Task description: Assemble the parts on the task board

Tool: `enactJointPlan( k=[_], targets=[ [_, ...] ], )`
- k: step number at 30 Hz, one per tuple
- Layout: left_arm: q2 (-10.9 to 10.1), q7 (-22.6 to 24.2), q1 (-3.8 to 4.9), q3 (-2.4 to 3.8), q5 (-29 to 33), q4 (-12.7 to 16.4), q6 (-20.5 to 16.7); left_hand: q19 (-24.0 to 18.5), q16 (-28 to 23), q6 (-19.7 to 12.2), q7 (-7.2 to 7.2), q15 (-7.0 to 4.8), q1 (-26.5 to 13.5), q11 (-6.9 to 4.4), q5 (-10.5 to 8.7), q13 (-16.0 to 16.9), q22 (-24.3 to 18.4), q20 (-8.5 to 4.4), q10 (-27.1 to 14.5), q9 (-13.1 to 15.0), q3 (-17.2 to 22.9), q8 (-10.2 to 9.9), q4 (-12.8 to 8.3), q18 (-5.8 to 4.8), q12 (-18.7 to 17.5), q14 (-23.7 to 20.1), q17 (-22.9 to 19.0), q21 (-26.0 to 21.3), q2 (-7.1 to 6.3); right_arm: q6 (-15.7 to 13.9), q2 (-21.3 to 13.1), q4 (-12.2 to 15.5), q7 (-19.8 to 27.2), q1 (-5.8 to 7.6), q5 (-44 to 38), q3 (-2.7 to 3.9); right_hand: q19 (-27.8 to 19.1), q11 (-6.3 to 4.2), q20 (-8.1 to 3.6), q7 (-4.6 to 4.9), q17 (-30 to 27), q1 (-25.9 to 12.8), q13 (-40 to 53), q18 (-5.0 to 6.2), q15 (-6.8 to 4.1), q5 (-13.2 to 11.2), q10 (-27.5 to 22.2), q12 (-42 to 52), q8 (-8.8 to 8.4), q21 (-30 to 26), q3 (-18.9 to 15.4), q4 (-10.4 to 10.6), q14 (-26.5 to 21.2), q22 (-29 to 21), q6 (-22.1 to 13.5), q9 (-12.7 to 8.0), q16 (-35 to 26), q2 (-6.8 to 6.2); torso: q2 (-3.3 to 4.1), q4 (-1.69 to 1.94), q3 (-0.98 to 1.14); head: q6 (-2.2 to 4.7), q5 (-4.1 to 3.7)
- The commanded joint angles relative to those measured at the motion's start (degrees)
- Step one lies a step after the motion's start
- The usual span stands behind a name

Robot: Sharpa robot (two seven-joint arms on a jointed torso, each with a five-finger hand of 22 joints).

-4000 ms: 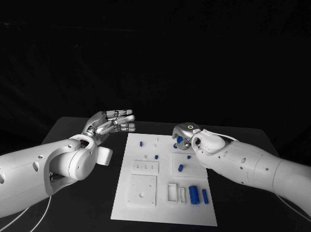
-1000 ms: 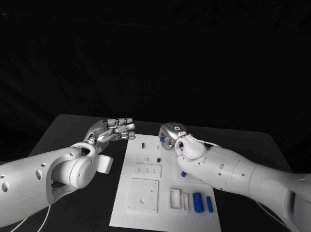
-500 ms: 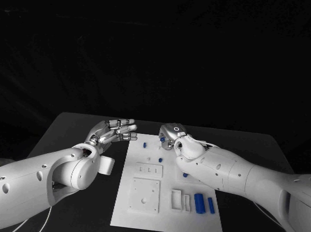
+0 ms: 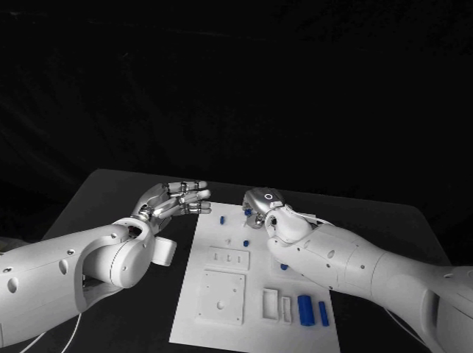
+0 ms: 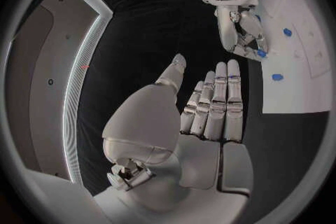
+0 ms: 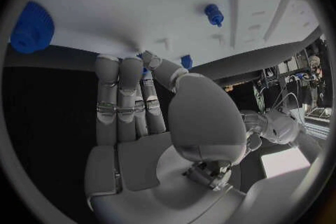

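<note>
– What is the right hand (image 4: 260, 207) doing?

– It pinches a small blue part (image 4: 247, 212) between thumb and fingertips, low over the far end of the task board (image 4: 221, 323). The right wrist view shows the blue just behind the thumb tip.

– Has it moved?

– Yes. Four seconds ago it held the part over the board's far right side; it has since carried it across toward the middle, close to a blue peg (image 4: 222, 219). The placing looks near, not done.

– And the left hand (image 4: 173, 200)?

– It holds nothing, fingers stretched out, still just off the board's far left corner.

– What else is there?

– Two blue cylinders (image 4: 305, 309) lie at the near edge, apparently still to be assembled
</note>
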Motion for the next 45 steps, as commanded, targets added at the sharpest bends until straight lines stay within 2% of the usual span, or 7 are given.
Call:
enactJointPlan(
  k=[1,16,22,26,30,40,45],
  targets=[
    [0.23,0.34,0.13,0.06,-0.3,0.09,0.35,-0.35,-0.22,0.36,0.07,-0.1,-0.32,0.02,0.15,0.1,-0.03,0.14,-0.22,0.07,-0.24,0.23,-0.22,-0.47,0.27,-0.39,0.03,0.37,0.19,1.17,0.31,-0.32,0.12,-0.07,-0.67,-0.07,0.49,-2.26,0.1,-0.02,0.08,-0.17,0.3,0.71,-0.25,0.19,2.59,0.09,0.36,-0.16,0.16,0.09,0.0,0.05,0.38,0.07,-0.2,0.49,0.03,0.07,-0.04,0.11,0.13],
    [0.48,0.18,0.18,0.06,-0.3,0.02,0.31,-0.35,-0.22,0.36,0.07,-0.1,-0.32,0.02,0.15,0.1,-0.03,0.14,-0.22,0.07,-0.24,0.23,-0.22,-0.47,0.27,-0.39,0.03,0.37,0.19,3.27,1.03,-2.14,0.27,-0.09,0.14,-0.29,0.56,-1.97,0.32,0.28,-0.11,-0.24,0.25,0.82,0.01,0.11,1.59,0.07,0.31,-1.95,-0.23,0.05,-0.03,0.43,-0.52,-0.1,-0.6,0.73,0.19,-0.08,-0.07,0.25,0.35],
    [0.42,0.09,0.18,0.06,-0.3,-0.14,0.09,-0.39,-0.22,0.21,0.09,-0.09,-0.29,0.06,0.13,0.09,-0.07,0.16,-0.35,0.06,-0.23,0.23,-0.16,-0.46,0.26,-0.39,0.03,0.44,0.14,2.53,0.81,-2.14,1.13,-0.09,2.5,-0.32,0.48,0.57,2.03,1.77,-0.65,-2.38,0.01,1.85,1.97,0.52,-7.75,0.05,0.22,-6.21,-0.81,1.62,0.08,-1.47,-7.41,-0.73,-1.18,-1.67,0.21,-0.28,-0.02,0.38,0.68],
    [0.18,-0.02,0.18,0.06,-0.28,-0.37,-0.13,-0.43,-0.23,0.03,0.12,-0.06,-0.26,0.07,0.15,0.1,-0.08,0.18,-0.42,0.05,-0.24,0.2,-0.17,-0.46,0.27,-0.48,0.02,0.43,0.08,0.84,-0.39,-0.09,1.4,-0.03,4.16,-0.28,2.2,2.67,3.29,1.62,-2.35,0.78,0.01,3.62,2.87,1.51,-19.05,0.12,0.22,-11.27,-15.84,6.04,0.22,-5.62,-16.03,-0.9,-2.4,-3.81,0.27,-0.5,0.12,0.55,0.89],
    [-0.07,-0.01,0.2,0.06,-0.26,-0.55,-0.25,-0.43,-0.23,0.03,0.12,-0.06,-0.26,0.07,0.15,0.1,-0.08,0.18,-0.42,0.05,-0.24,0.2,-0.17,-0.46,0.27,-0.48,0.02,0.43,0.08,-0.03,-2.21,2.6,1.22,0.29,4.68,0.01,2.88,3.2,3.36,1.22,-2.97,4.34,-0.29,3.92,2.9,1.54,-24.32,-0.19,0.06,-12.64,-20.16,11.87,0.11,-7.25,-19.68,-1.04,-2.51,-6.59,0.28,-0.74,0.17,0.59,0.91],
    [-1.08,0.28,0.41,0.06,-0.2,-0.46,-0.24,-0.49,-0.21,0.73,-0.12,-0.16,-0.06,-0.26,0.16,0.09,-0.08,0.16,-0.25,0.09,-0.08,0.27,-0.25,-0.46,0.27,-0.5,0.04,0.46,0.13,-0.48,-10.99,12.41,0.02,1.38,5.27,5.12,2.62,1.36,2.77,2.01,-3.04,3.07,-0.05,3.24,2.1,0.05,-11.55,0.02,0.24,-12.14,-15.88,9.89,0.19,-7.33,-13.39,-0.83,-2.32,-5.66,0.39,-1.73,0.45,1.07,0.51],
    [-1.52,0.41,0.47,0.05,-0.19,-0.12,-0.04,-0.49,-0.2,1.21,-0.14,-0.18,-0.05,-0.3,0.16,0.1,-0.07,0.11,-0.04,0.11,-0.05,0.29,-0.28,-0.5,0.28,-0.44,0.05,0.5,0.15,1.58,-15.83,16.02,1.13,1.74,7.17,7.45,2.67,-3.57,-0.19,1.59,-2.33,0.56,1.97,0.93,-1.13,0.78,7.33,1.72,0.34,-11.83,-14.15,10.11,0.23,-6.73,-11.64,-0.75,-2.32,-5.7,0.47,-2.47,0.73,1.22,0.25]
  ],
)
